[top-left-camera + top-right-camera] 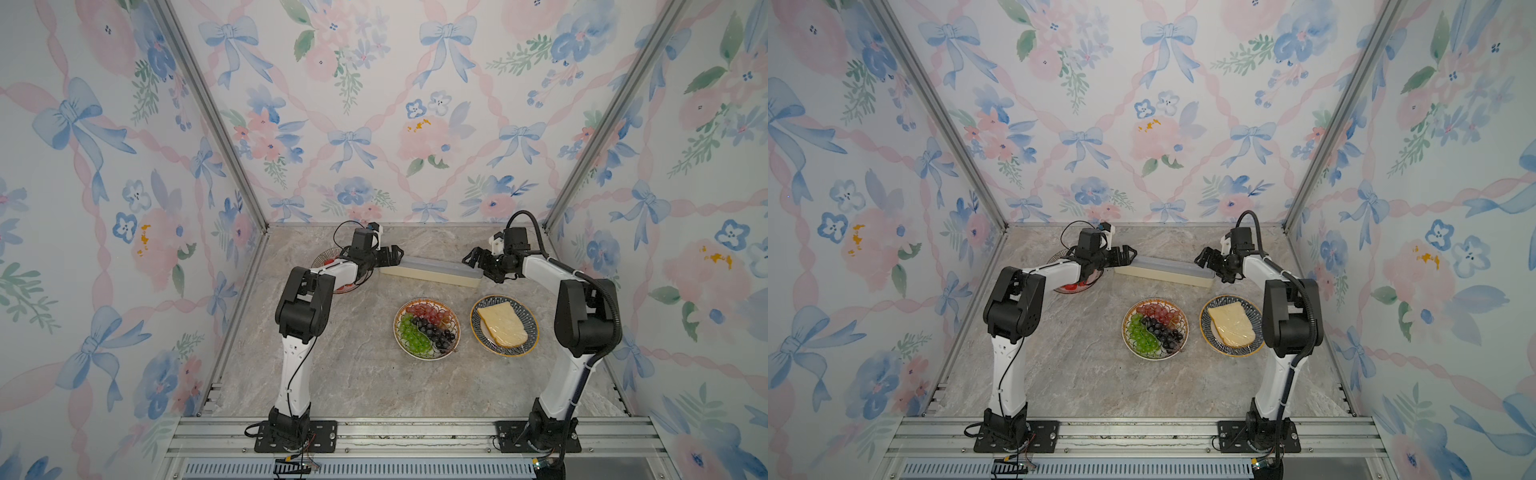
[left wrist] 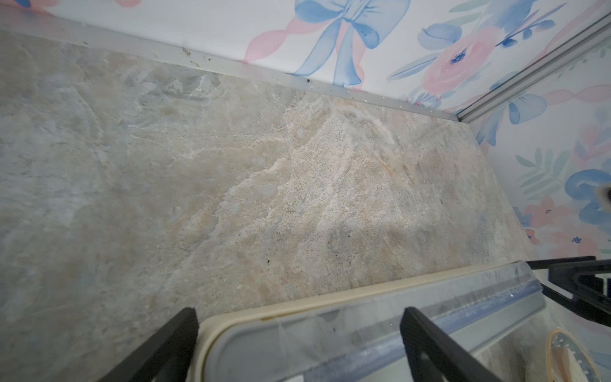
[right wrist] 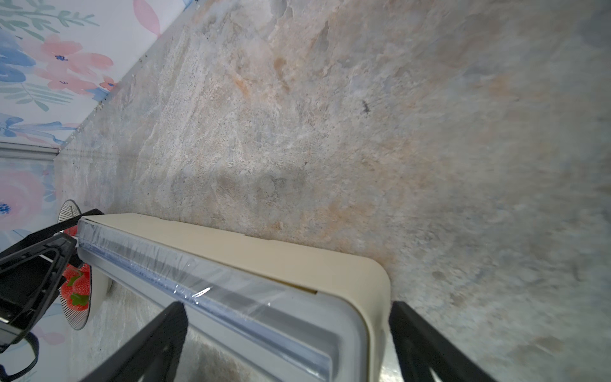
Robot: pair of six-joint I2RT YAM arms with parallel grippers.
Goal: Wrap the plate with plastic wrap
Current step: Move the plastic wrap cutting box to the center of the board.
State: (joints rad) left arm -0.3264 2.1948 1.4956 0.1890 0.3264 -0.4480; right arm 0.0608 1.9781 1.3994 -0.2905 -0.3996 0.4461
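since both claws stand spread wide and grip nothing, the plastic wrap (image 3: 158, 261) is not yet drawn out. the left claw (image 1: 395, 253) straddles one end of the long cream box (image 1: 432, 272) and the right claw (image 1: 473, 258) straddles the other end, with the box flat on the marble-look table (image 1: 353, 374) between them. the film is thin, clear, glossy and crinkly, lying along the grey-blue top just ahead of the right claw's fingers (image 3: 155, 344). it is likely near weightless, clingy and quick to bunch or tear, so pinch the loose edge near both ends and pull evenly. the box looks like light hard plastic, smooth with rounded corners, and may slide if tugged. behind the claws, toward the arm bases, sit a plate of grapes (image 1: 427, 328) and a plate with a bread slice (image 1: 504, 326), both round with patterned rims. a strawberry plate (image 1: 321, 258) sits under the left arm. cannot tell which plate is meant.
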